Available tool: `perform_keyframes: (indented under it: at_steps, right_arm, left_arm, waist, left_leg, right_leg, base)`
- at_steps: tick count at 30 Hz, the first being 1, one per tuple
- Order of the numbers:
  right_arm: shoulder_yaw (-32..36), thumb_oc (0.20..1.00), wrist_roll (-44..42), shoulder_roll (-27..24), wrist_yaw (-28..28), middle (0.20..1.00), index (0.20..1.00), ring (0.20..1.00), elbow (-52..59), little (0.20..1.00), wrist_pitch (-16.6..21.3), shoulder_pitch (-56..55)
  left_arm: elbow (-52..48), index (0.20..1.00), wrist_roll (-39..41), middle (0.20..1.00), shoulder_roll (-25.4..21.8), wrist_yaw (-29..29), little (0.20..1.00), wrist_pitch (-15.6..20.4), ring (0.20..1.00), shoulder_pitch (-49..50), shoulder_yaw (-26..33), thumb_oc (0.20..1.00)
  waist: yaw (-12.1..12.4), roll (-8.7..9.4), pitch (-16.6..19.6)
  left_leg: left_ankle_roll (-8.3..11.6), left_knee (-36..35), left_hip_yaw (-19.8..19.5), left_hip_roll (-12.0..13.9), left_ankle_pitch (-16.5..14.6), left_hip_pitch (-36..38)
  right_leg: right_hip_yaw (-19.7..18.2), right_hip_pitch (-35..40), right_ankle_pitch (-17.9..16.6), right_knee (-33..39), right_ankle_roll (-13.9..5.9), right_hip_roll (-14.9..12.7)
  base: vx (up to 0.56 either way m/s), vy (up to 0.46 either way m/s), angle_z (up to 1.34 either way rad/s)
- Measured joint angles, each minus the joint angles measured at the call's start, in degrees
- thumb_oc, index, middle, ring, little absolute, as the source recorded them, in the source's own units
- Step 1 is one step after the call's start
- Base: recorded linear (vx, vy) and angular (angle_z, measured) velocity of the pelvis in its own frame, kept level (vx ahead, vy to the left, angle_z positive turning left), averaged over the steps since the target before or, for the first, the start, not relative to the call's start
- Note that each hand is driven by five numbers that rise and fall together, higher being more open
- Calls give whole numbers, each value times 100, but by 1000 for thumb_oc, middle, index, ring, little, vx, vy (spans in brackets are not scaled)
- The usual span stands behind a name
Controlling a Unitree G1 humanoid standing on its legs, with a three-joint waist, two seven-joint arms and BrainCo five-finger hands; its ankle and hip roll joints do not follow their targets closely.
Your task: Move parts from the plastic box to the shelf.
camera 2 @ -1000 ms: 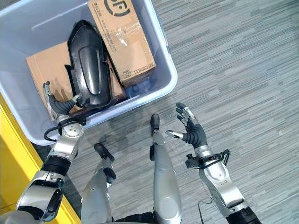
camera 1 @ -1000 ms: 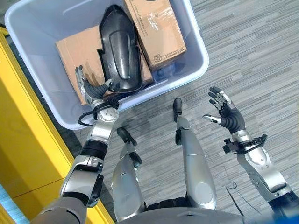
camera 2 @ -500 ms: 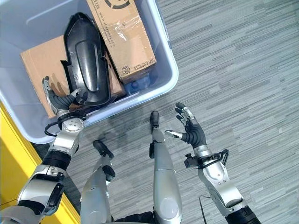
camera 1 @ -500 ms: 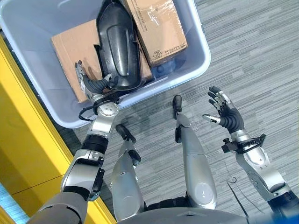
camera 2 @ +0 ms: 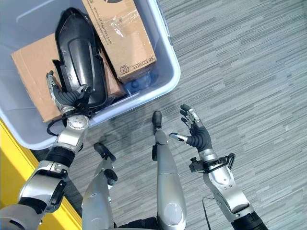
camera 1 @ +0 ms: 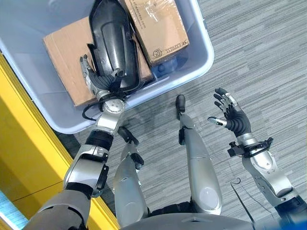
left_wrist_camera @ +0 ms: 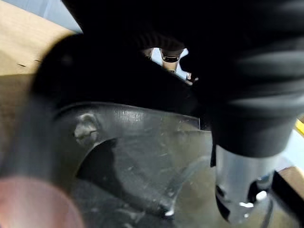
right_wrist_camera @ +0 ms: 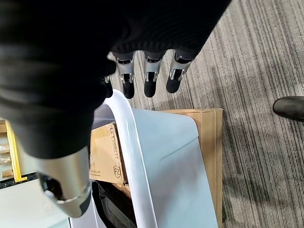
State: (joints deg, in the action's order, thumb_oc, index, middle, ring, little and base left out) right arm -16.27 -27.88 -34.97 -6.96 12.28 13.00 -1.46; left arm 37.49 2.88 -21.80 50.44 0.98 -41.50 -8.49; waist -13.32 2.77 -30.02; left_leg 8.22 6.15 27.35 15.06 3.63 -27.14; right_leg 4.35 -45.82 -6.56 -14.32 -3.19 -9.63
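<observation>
I have the left hand [camera 1: 99, 84] inside the plastic box [camera 1: 201, 36], at the near end of the black part [camera 1: 111, 40]. That part lies on the cardboard boxes [camera 1: 160, 28], its long axis running away from me toward the box's far side, so the near end is what my fingers meet. In the left wrist view the thumb sits against the part's curved shell, but the fingers have not closed on it. My right hand [camera 2: 195, 134] hangs well apart over the carpet, fingers spread, holding nothing.
</observation>
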Motion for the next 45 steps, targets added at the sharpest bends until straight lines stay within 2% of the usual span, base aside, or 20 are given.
perform_keyframes:
  at_steps: [3,4,5,7,8,11,15,34,38,40,43,45]
  right_arm:
    - [-2,1000,-2,-5,0,1000,1000,1000,2,1000,20,0]
    - [-4,1000,-2,-5,1,1000,1000,1000,3,1000,52,1]
    - [-5,1000,-5,-6,2,1000,1000,1000,7,1000,57,0]
    - [-20,1000,-8,-12,4,1000,1000,1000,23,1000,57,0]
    - [-50,1000,-9,-14,5,1000,1000,1000,22,1000,56,-1]
    - [-222,1000,-9,-158,17,1000,1000,1000,25,1000,58,-8]
    - [-215,1000,-8,-183,19,1000,1000,1000,21,1000,74,-18]
    - [-210,1000,-121,-182,113,1000,1000,1000,20,1000,105,-28]
    - [-202,1000,-122,-158,119,1000,1000,1000,9,1000,105,-28]
    - [-203,1000,-122,-147,115,1000,1000,1000,6,1000,104,-29]
    - [-222,1000,-120,-139,112,1000,1000,1000,-7,1000,90,16]
    - [-206,1000,-120,-148,94,1000,1000,1000,-27,1000,83,-3]
  left_arm:
    - [3,1000,107,1000,-47,14,1000,69,1000,-25,7,1000]
    - [61,856,145,856,-100,7,856,110,856,-28,4,856]
    - [155,589,233,589,-139,-1,589,187,589,-71,1,589]
    - [308,489,292,489,-229,11,489,249,489,-239,13,489]
    - [463,200,353,200,-296,88,200,287,200,-355,29,200]
    - [870,200,705,200,-605,85,200,350,200,-598,64,200]
    - [869,200,859,200,-708,83,200,382,200,-713,183,200]
    - [859,200,1009,200,-622,-446,200,329,200,-687,125,200]
    - [101,200,1492,200,-511,-749,200,483,200,-322,160,200]
    - [-399,200,1638,200,-298,-944,200,624,200,160,123,200]
    - [-1186,200,1803,200,-219,-1018,200,614,200,830,260,200]
    - [-1902,200,1848,200,-204,-1122,200,885,200,1422,285,200]
  waist:
    - [5,0,0]
    - [5,1,0]
    - [7,1,0]
    - [11,1,1]
    - [11,3,0]
    - [-3,3,1]
    - [3,7,3]
    - [-10,23,10]
    - [-9,28,8]
    - [-17,64,15]
    - [38,85,8]
    - [192,81,11]
  left_leg:
    - [1,2,4,12,0,-31]
    - [1,15,2,18,1,-80]
    - [1,29,1,25,1,-111]
    - [2,61,-4,42,1,-174]
    - [3,90,-6,60,1,-201]
    - [3,113,-10,104,1,-218]
    - [9,199,-74,110,6,-406]
    - [20,272,-139,116,7,-388]
    - [18,291,-190,118,4,-370]
    - [17,305,-277,98,4,-301]
    - [17,263,-275,72,4,-87]
    - [15,145,-276,39,20,266]
  right_leg:
    - [-13,-43,1,-8,-1,16]
    - [-18,-88,1,-15,-1,22]
    - [-19,-114,1,-18,-1,25]
    - [-22,-170,1,-23,-1,33]
    - [-22,-190,-1,-27,1,49]
    - [-26,-213,8,-43,-2,60]
    - [-21,-347,0,-82,11,45]
    - [-6,-310,9,-198,13,26]
    - [45,-238,4,-208,21,-10]
    - [112,-98,9,-207,24,-41]
    - [115,114,11,-180,22,-65]
    - [122,431,73,-170,-9,-74]
  base:
    - [2,-5,-1]
    - [0,0,0]
    - [0,0,0]
    - [0,0,0]
    - [0,0,0]
    - [2,-9,-2]
    - [-2,1,4]
    - [-2,0,1]
    - [-7,15,4]
    - [-13,40,15]
    - [-3,64,4]
    - [29,49,5]
